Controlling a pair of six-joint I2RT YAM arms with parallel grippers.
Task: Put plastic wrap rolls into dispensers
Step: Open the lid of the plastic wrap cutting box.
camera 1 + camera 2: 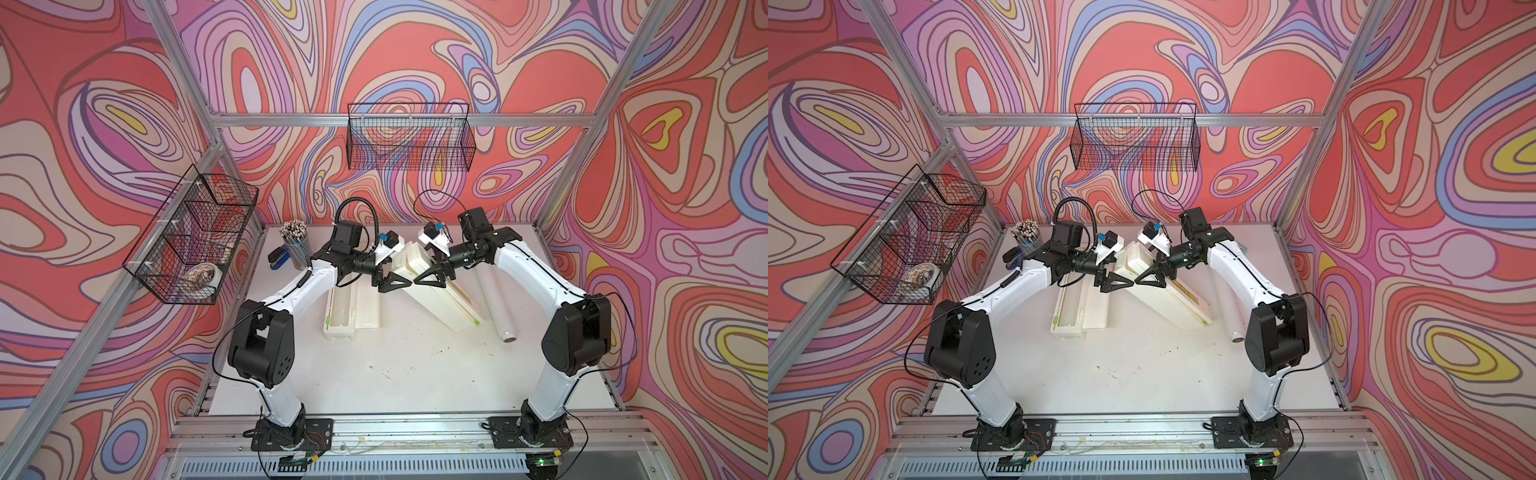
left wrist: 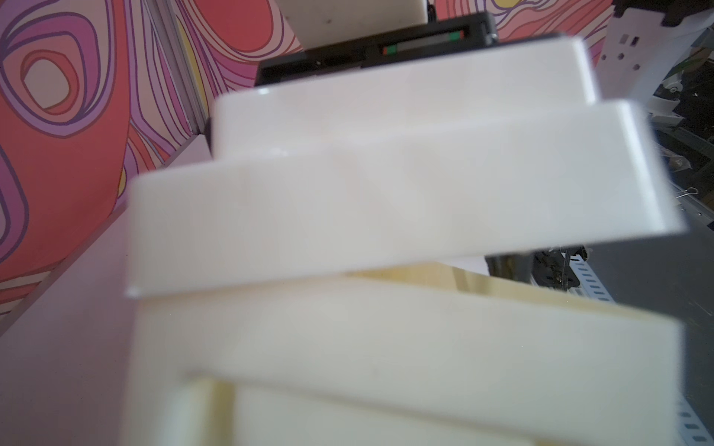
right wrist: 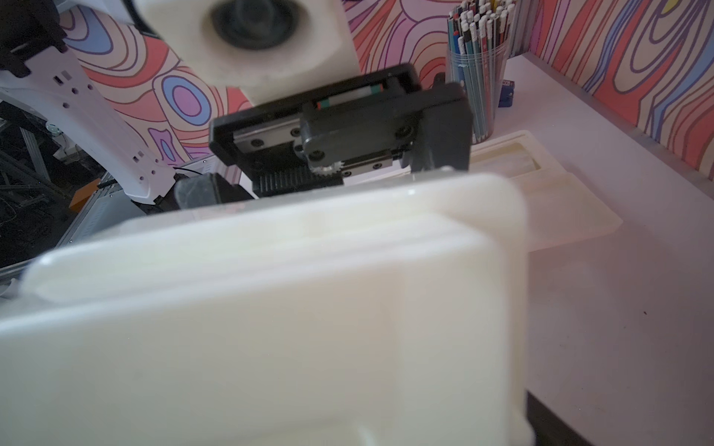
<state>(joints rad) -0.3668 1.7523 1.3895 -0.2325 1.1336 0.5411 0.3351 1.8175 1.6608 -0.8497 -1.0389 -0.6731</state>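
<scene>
1. Table [image 1: 374,374]: white and lightly soiled. All task items lay in its far half.

2. Open dispenser [image 1: 365,307]: lay flat at 10 o'clock from table centre, with the lid folded out at 3 o'clock of its tray. Slanted dispenser [image 1: 440,299]: lay at 1 o'clock, with its long axis running from 11 to 5. I could not tell from the top views how far its lid stood open. The left wrist view showed two cream slabs stacked with a gap between them, so I judged it partly open.

3. Seated roll [image 1: 341,309]: a pale cylinder appeared to lie in the open dispenser's tray. I judged that half of the task loaded, with the lid not yet closed. Loose roll [image 1: 496,303]: lay on the table at 2 o'clock, just beside the slanted dispenser and outside it. That half remained: open the lid fully, seat the roll, close both lids.

4. Left gripper [image 1: 395,284] and right gripper [image 1: 430,279]: met tip to tip at 12 o'clock, over the far end of the slanted dispenser. Both sets of jaws stood wide. I could not tell whether any finger touched the box, and neither gripper carried a roll.

5. Green tab [image 1: 478,322]: showed at the slanted dispenser's near end.
</scene>
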